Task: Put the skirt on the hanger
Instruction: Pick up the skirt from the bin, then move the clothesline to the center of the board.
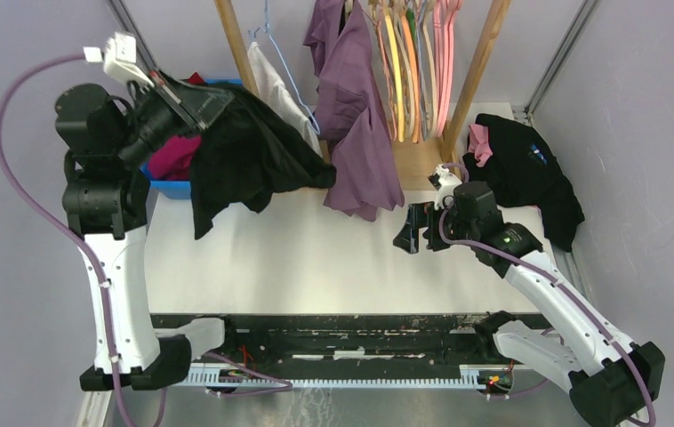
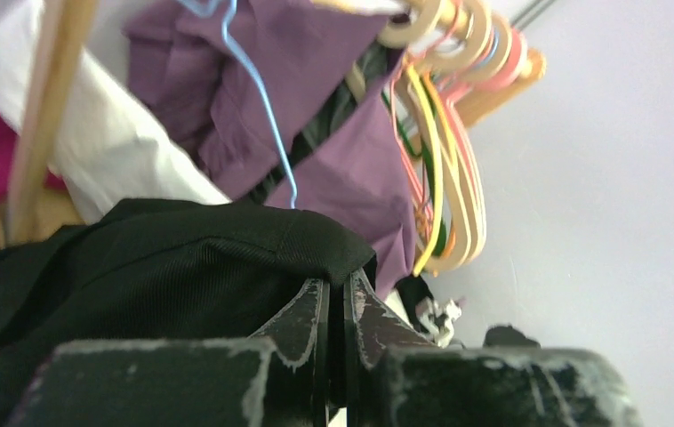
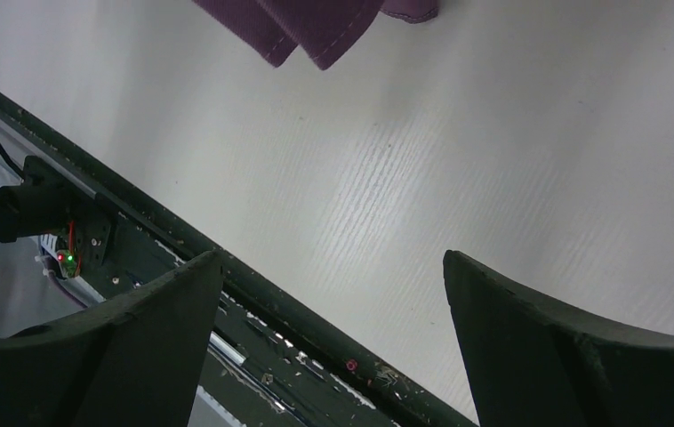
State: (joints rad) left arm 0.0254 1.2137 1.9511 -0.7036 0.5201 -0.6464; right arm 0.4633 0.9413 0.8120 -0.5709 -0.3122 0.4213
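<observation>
The skirt (image 1: 244,160) is black cloth hanging in the air at the back left, its hem drooping toward the table. My left gripper (image 1: 196,100) is raised beside the rack and shut on the skirt's upper edge; in the left wrist view the jaws (image 2: 338,283) pinch a fold of the skirt (image 2: 164,267). A thin blue wire hanger (image 1: 284,76) hangs on the rack just right of the skirt, and in the left wrist view the hanger (image 2: 262,107) drops down to the cloth's top edge. My right gripper (image 1: 409,229) hovers open over the table (image 3: 493,133), its fingers (image 3: 538,329) holding nothing.
Purple garments (image 1: 360,133) and a white one (image 1: 276,89) hang from the wooden rack (image 1: 471,76), along with several coloured hangers (image 1: 413,62). A blue bin (image 1: 169,189) with pink cloth (image 1: 173,156) sits behind the left arm. A black garment pile (image 1: 529,169) lies at the right.
</observation>
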